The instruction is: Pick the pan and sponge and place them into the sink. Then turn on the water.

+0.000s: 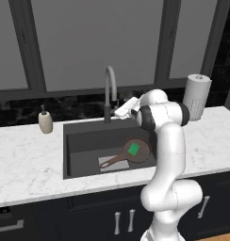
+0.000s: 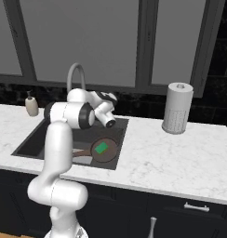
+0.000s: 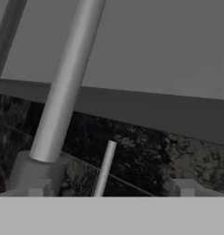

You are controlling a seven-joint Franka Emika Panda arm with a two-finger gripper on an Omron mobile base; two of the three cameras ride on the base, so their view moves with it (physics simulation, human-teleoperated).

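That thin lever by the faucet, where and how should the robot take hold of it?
Probably near the free upper end of the lever, jaws closing across its thin width. It is a slim, tilted rod beside the faucet column, and the gripper already faces it from the sink side, so a straight approach seems simplest.

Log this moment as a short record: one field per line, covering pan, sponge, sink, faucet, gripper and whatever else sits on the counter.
pan: the pan lies in the sink, handle toward the basin's left front
sponge: the sponge rests inside the pan, green side up
faucet: the faucet shows no stream; its thin lever stands just ahead of the hand camera
gripper: the gripper is at the faucet base, its tips spread either side of the lever
counter: soap dispenser left of the sink, paper towel roll to its right
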